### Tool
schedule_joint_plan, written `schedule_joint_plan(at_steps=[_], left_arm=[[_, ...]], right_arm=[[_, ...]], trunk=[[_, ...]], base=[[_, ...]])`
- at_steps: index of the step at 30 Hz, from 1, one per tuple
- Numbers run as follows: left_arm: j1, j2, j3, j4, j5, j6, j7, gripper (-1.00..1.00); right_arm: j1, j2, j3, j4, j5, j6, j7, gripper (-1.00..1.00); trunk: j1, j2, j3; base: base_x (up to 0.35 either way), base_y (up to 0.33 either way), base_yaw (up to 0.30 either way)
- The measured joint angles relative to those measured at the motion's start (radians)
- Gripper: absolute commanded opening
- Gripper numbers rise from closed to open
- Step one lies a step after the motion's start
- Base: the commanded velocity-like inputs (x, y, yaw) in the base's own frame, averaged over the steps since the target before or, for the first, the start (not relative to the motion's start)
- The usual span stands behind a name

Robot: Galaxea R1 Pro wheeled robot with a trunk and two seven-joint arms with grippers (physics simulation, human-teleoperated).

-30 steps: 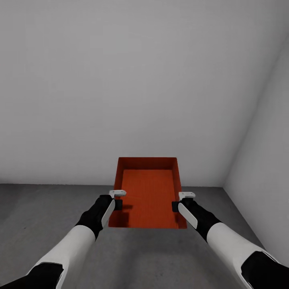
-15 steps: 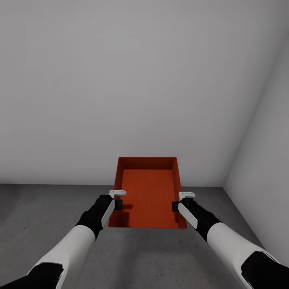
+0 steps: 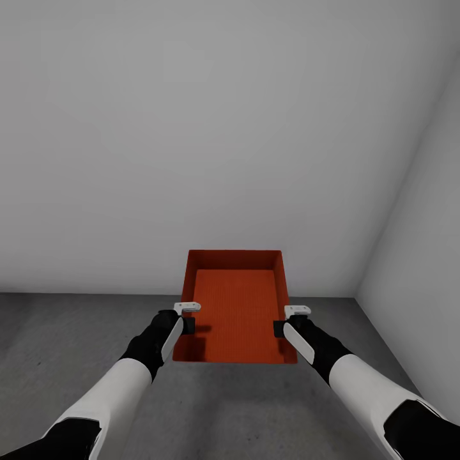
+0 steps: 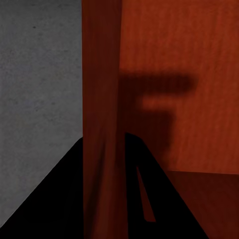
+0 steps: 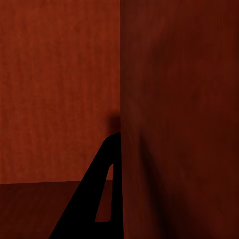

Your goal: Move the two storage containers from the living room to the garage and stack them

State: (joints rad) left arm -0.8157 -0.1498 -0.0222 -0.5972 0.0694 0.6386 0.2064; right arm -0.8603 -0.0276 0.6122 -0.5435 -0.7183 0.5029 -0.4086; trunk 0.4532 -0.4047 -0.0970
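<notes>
— While we hold it out ahead of us, where does the storage container (image 3: 237,313) sit against our grippers?

— Between them. Our left gripper (image 3: 186,317) pinches the container's left wall and our right gripper (image 3: 287,320) pinches the right wall, both near the end closest to us. In the left wrist view the thin red wall (image 4: 99,124) runs straight between the dark fingers (image 4: 144,199), one finger inside the box and one outside. The right wrist view shows the right wall (image 5: 169,124) against an inner finger (image 5: 99,199); the outer one is hidden behind the wall.

— Which way does its long axis run?

— Away from us, toward the white wall (image 3: 191,128) ahead. Both arms are equally near, so we judge the lowering must be shared evenly or the box will tip.

— And room to set it down?

— The grey floor (image 3: 76,332) lies bare below and to our left. On our right a side wall (image 3: 421,243) closes in, meeting the far wall in a corner beyond the box. We see no second container, so we judge this one goes down first.
</notes>
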Motion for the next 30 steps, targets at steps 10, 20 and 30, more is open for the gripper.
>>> schedule_joint_plan(at_steps=[10,20,30], left_arm=[[0.000,0.000,0.002,-0.002,-0.008,0.001,-0.005,-1.00],[0.000,-0.001,0.004,-0.003,-0.011,0.002,-0.006,-1.00],[0.000,-0.003,0.007,-0.004,-0.018,0.009,-0.006,-1.00]], right_arm=[[0.000,0.001,-0.001,0.000,0.001,-0.002,0.000,-1.00],[0.000,0.000,-0.001,0.000,0.001,-0.001,0.001,-1.00],[0.000,0.000,-0.004,0.000,0.002,0.004,0.004,-1.00]], trunk=[[0.000,0.000,0.000],[0.000,0.000,0.000],[0.011,-0.021,-0.009]], base=[[0.000,0.000,0.000],[0.000,0.000,0.000],[0.000,0.000,0.000]])
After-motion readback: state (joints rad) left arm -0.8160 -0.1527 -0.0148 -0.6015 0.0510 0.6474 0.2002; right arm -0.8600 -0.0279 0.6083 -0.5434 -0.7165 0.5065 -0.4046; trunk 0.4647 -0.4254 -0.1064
